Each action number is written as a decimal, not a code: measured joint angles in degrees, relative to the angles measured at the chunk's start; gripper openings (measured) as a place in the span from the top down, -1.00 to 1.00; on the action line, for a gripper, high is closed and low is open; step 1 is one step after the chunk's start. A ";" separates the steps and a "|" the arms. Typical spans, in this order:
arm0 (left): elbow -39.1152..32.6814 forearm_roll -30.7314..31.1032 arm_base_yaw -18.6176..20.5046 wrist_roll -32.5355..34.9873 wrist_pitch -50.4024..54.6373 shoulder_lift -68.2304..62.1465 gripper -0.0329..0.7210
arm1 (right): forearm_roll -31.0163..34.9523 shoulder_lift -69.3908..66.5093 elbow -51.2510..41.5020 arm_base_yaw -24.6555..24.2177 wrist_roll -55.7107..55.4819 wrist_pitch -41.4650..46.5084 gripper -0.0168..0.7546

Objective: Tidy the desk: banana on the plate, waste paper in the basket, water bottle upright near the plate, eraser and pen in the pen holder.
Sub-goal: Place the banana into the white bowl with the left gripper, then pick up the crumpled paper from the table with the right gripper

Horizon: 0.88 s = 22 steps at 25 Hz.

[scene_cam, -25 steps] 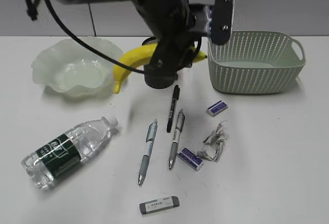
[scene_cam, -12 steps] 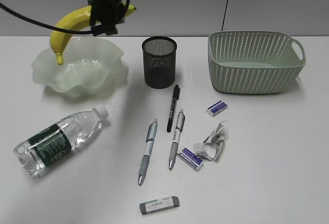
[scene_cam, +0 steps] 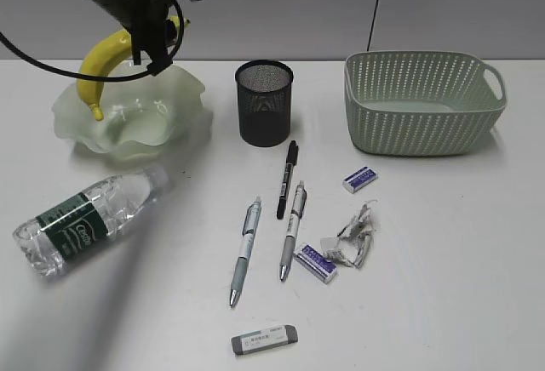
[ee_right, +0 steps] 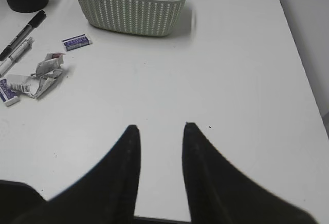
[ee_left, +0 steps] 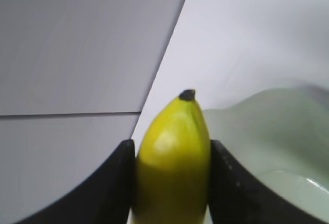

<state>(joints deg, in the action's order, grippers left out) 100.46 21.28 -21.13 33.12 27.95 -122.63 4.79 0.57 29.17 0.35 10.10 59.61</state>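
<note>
The banana (scene_cam: 104, 63) is held clenched between the left gripper's (ee_left: 172, 180) fingers (ee_left: 121, 183) above the plate (scene_cam: 183, 111), seemingly clear of it, so lowering and release are called for, while the right gripper (ee_right: 159, 131) is kept parted, empty.

A grey panelled wall (scene_cam: 341, 5) stands behind.

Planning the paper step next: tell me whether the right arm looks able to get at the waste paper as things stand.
Probably yes. The right gripper is open and empty, and the waste paper lies on bare desk ahead to its left, nothing between; only an eraser lies close beside it.
</note>
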 joint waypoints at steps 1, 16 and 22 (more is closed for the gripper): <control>0.00 0.00 0.08 -0.19 -0.19 -0.07 0.08 | 0.00 0.00 0.00 0.00 0.00 0.00 0.33; 0.00 1.15 0.53 -6.34 7.53 5.21 -0.16 | 0.00 0.00 0.00 0.00 0.00 0.00 0.33; 0.00 0.15 0.53 -16.89 17.13 15.36 -0.16 | 0.00 0.00 0.00 0.00 0.00 0.00 0.33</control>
<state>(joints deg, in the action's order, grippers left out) 100.46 21.43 -20.61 16.23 45.08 -107.28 4.79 0.57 29.17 0.35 10.10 59.61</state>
